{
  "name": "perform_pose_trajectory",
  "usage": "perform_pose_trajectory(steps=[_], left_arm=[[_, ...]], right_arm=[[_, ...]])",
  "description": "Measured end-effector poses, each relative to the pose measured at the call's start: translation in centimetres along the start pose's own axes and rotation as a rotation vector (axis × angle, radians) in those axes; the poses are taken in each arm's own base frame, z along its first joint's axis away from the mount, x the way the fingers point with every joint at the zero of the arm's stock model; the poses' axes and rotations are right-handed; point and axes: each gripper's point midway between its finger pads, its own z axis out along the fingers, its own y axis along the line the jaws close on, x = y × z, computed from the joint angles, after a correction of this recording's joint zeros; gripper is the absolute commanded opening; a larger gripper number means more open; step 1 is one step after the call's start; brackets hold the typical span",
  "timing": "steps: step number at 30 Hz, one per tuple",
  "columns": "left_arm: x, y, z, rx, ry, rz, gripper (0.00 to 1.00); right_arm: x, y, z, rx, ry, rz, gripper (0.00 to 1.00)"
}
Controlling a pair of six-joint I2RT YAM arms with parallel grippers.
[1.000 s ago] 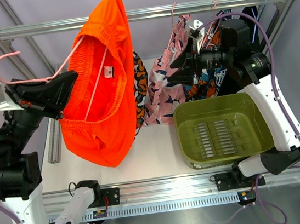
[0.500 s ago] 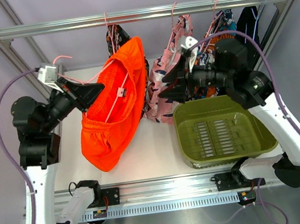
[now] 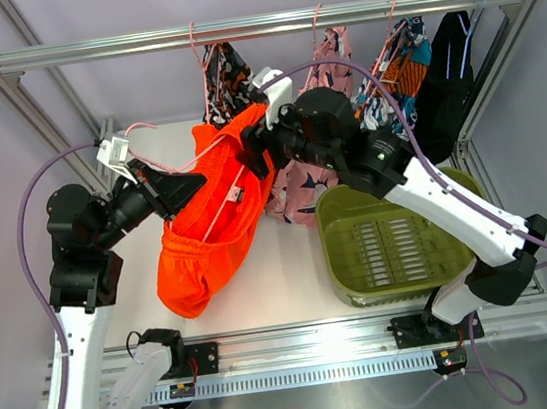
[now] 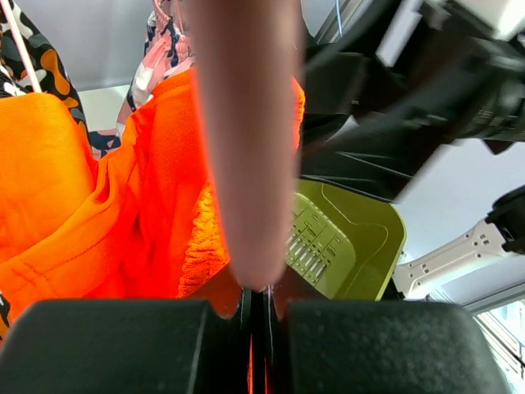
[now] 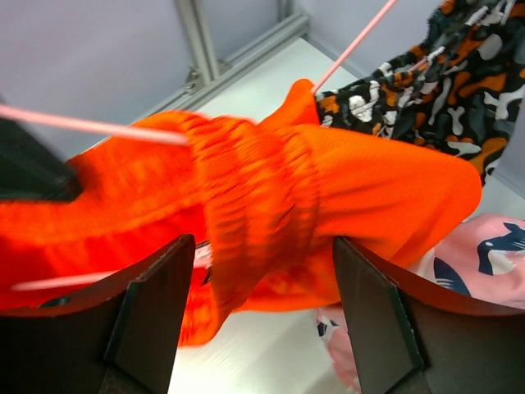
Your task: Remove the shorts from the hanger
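The left gripper is clamped on the pink hanger, which blurs across its own camera and blocks much of that view. The orange shorts hang from that hanger, held clear of the rail. The right gripper is spread wide, jaws either side of the blurred waistband; whether they touch it cannot be told. The right arm covers part of the pink shorts.

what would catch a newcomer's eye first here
The bright orange shorts, left of centre on a pink hanger pinched shut in the left fingers. The right fingers stand open either side of their waistband. Behind, patterned shorts hang along the top rail, and a green basket sits on the right.
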Motion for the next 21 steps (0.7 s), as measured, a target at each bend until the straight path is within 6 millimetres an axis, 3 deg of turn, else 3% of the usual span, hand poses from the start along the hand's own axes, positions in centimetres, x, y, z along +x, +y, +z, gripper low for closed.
perform_pose_trajectory(steps=[1,4,5,9,15,21], left_arm=[[0.0,-0.1,-0.1,0.000,-0.002,0.002,0.00],[0.2,-0.3,-0.4,0.000,-0.009,0.008,0.00],[0.2,-0.3,-0.5,-0.001,-0.009,0.011,0.00],[0.4,0.0,-0.7,-0.022,-0.009,0.023,0.00],[1.2,0.4,-1.1,-0.037,-0.004,0.046,0.00],[2.3,0.6,-1.6,-0.037,0.006,0.075,0.00]], right_arm=[[0.1,-0.1,0.5,0.017,0.005,0.005,0.73],[-0.2,-0.2,1.7,0.052,0.005,0.022,0.50],[-0.2,-0.2,2.0,0.060,0.004,0.027,0.34],[-0.4,-0.8,2.1,0.106,-0.004,0.036,0.00],[-1.3,-2.8,1.2,0.177,-0.035,0.039,0.00],[-2.4,-9.4,-0.1,0.272,-0.060,0.071,0.00]])
